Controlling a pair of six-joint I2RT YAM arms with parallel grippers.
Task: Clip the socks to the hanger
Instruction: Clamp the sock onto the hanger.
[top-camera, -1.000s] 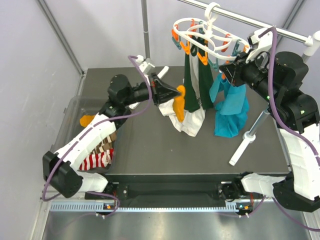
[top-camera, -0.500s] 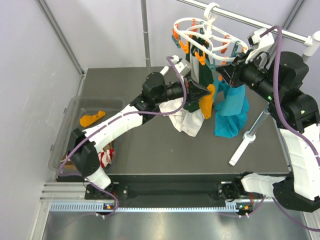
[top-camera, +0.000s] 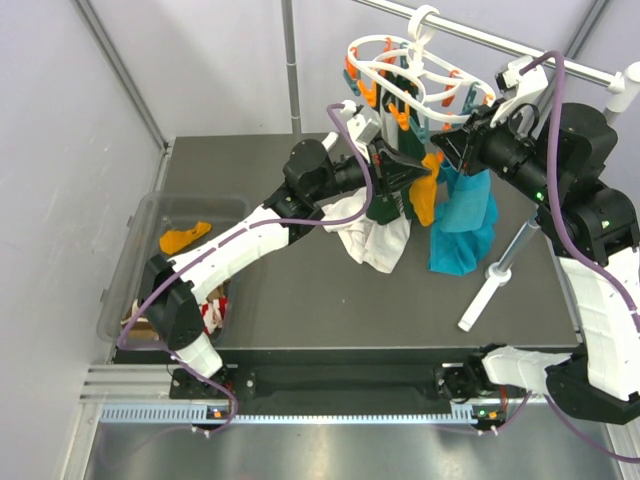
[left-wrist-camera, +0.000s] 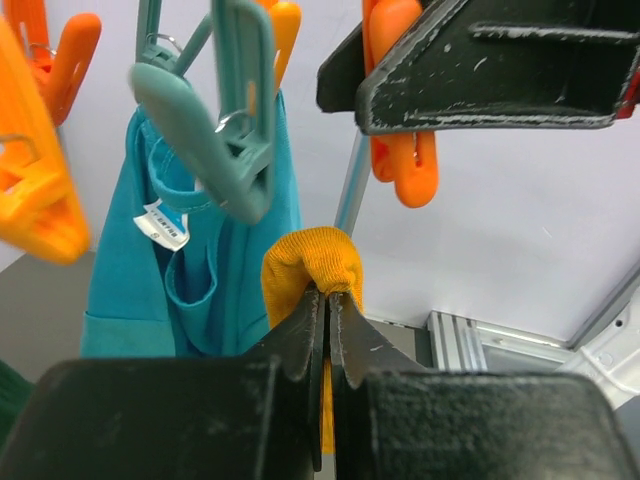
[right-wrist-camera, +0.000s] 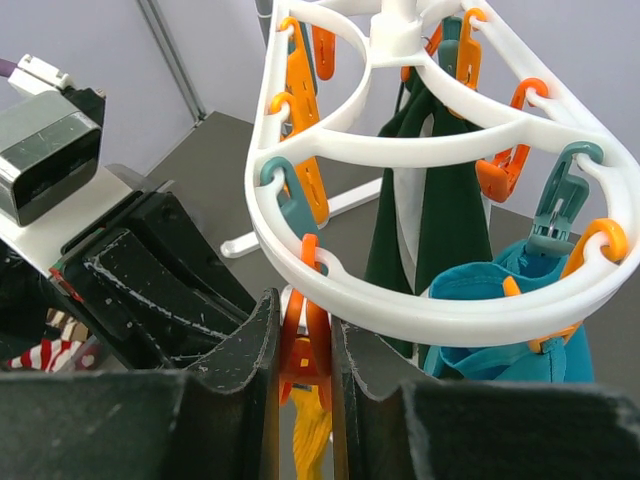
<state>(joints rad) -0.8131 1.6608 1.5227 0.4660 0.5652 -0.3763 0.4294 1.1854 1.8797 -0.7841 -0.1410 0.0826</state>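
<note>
Swung right and up from a moment ago with left gripper (left-wrist-camera: 327, 300) clamped on mustard sock (left-wrist-camera: 310, 262), raising cuff just below orange clip (right-wrist-camera: 303, 352) squeezed by right gripper (right-wrist-camera: 305, 330) on hanger (top-camera: 420, 75) near rim, far right, likely to feed sock into spread clip.

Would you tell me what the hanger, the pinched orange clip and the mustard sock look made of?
The hanger looks like glossy moulded white plastic. The orange clip seems smooth plastic too. The mustard sock appears soft knit fabric, its surface fuzzy.
</note>
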